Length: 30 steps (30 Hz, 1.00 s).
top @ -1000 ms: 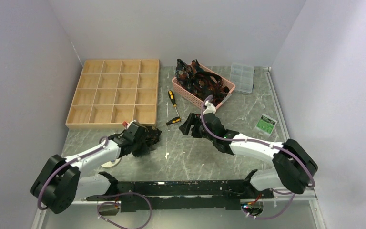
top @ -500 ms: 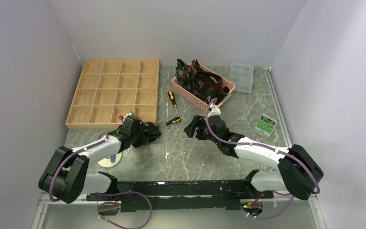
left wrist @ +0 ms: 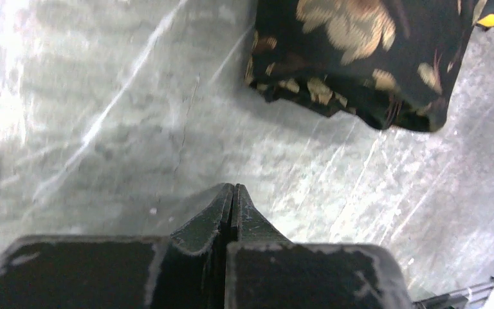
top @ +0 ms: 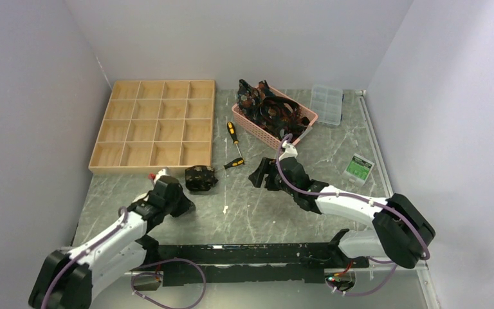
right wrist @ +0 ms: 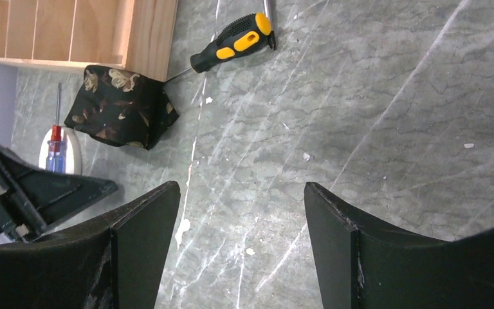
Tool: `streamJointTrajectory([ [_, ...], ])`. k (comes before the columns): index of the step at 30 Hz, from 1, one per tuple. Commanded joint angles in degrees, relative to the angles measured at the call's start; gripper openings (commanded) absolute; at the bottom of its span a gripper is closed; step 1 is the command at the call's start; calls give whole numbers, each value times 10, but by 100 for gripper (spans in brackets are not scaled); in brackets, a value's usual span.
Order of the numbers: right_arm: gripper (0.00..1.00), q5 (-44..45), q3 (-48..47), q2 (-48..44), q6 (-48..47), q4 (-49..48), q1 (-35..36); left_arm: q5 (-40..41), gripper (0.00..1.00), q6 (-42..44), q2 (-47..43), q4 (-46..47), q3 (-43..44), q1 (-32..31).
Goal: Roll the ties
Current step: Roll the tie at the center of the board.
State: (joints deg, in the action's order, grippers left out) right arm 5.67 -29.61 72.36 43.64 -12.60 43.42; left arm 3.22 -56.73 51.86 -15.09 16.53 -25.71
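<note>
Soft black fabric, judged light and apt to unroll: rolled tie (top: 201, 178) lies on counter (top: 257, 212) beside wooden tray (top: 148, 168); grip across its sides. Both empty: left fingers (left wrist: 233, 199) closed together, right fingers (right wrist: 145, 219) spread wide.

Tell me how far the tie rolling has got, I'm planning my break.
Done: one rolled tie sits on the table by the corner of the wooden tray. In hand: nothing; the left gripper is shut and empty, the right gripper open and empty. Left: the tangled ties in the pink basket.
</note>
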Motion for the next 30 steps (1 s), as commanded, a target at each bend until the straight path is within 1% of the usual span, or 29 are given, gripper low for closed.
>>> streamJointTrajectory([
  [1, 75, -3, 1, 14, 2, -39, -1, 20, 3, -62, -68, -52, -21, -23],
  [4, 75, -4, 1, 20, 6, -40, -2, 60, 3, -84, -46, -61, 15, -52],
  [8, 75, 2, 0, 21, 7, -35, -2, 149, 3, -116, 49, -90, 80, -105],
  [10, 75, 1, 0, 20, 6, -33, -1, 179, 3, -131, 97, -89, 100, -114],
  [14, 75, 1, 1, 19, 5, -29, -2, 188, 3, -130, 162, -29, 106, -114],
  [19, 74, 0, 4, 13, 5, -28, -2, 214, 3, -151, 225, -5, 116, -113],
  [23, 74, -6, 5, 14, 5, -27, -1, 203, 3, -146, 246, 32, 114, -97],
  [26, 74, -10, 7, 14, 5, -29, -1, 206, 3, -142, 247, 32, 114, -91],
  [30, 74, -25, 3, 25, 4, -35, -1, 185, 3, -132, 235, 53, 92, -63],
])
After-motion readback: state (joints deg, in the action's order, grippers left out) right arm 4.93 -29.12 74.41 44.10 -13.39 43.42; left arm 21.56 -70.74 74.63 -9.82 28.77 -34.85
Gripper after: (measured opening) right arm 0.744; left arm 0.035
